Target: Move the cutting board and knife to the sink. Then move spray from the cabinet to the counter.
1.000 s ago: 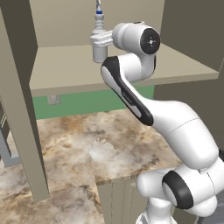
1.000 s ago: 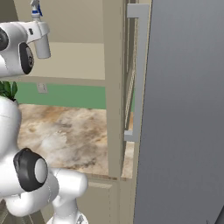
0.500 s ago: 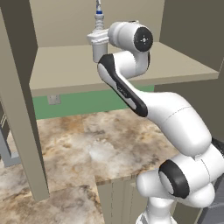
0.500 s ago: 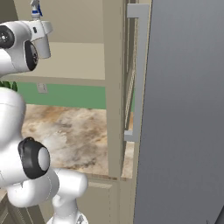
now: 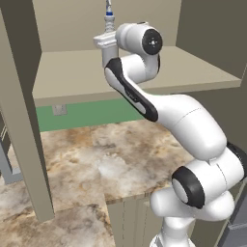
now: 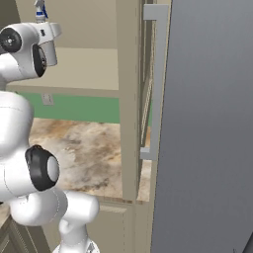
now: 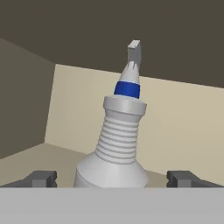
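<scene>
Fingers (image 7: 43,178) of the gripper (image 7: 111,180) stand spread wide, one dark tip low on each side of the hand view, with clear gaps between them and the spray (image 7: 114,148). Nothing is clamped. Between the two tips rises the bottle's pale grey shoulder, then its ribbed neck, a blue band and a white nozzle at the top, leaning slightly to the right in that tilted view. The bottle sits squarely between the tips, closer to neither as far as can be told.

From the left base view, the white hand is raised to shelf height inside the cabinet (image 5: 22,96), and the top of the spray (image 5: 109,10) pokes up just above it, with the lower part of the bottle's body showing below the hand. The right base view shows the same blue-and-white top (image 6: 39,10) above the hand at the upper left.

Within the cabinet, the flat beige shelf (image 5: 67,77) carries the bottle; whether its base touches the shelf cannot be told. Below the shelf lies the marble-patterned counter (image 5: 96,159), backed by a green wall strip (image 5: 82,115). Farther right in the right base view stands a tall grey door (image 6: 207,123) with a long grey handle (image 6: 155,79).
</scene>
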### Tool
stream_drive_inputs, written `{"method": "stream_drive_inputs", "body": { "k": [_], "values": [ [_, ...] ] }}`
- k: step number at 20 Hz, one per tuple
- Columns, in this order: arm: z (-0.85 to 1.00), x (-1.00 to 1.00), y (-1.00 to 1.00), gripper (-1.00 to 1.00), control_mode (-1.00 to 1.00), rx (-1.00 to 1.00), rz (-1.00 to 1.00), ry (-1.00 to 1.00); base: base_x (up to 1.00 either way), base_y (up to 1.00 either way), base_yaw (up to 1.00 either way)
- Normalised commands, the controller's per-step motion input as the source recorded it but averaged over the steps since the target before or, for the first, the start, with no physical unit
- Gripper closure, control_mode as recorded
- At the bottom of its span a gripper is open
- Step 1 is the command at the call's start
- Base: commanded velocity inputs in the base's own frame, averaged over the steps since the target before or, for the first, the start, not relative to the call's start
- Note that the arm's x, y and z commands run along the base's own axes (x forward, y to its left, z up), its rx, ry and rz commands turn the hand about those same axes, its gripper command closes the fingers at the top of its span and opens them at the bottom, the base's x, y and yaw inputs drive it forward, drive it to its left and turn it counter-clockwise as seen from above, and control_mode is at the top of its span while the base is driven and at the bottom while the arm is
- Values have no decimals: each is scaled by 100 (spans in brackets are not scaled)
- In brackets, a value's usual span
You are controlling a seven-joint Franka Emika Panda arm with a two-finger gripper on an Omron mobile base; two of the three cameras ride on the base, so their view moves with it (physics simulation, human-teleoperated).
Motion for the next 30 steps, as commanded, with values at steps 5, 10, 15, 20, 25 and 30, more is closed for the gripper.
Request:
{"method": "stream_drive_inputs", "body": {
  "k": [5, 10, 15, 20, 25, 30],
  "values": [
    [-3, 37, 4, -100, -100, 0, 0, 0, 0, 0, 0],
    [-2, 37, 5, -100, -100, 0, 0, 0, 0, 0, 0],
    [-1, 34, 13, 100, -100, 0, 0, 0, 0, 0, 0],
    [0, 14, 5, 100, -100, 0, 0, 0, 0, 0, 0],
    [0, -6, 0, 100, -100, 1, 0, 0, 0, 0, 0],
    [0, -70, 0, 100, -100, 3, 0, -8, 0, 0, 0]
  ]
}}
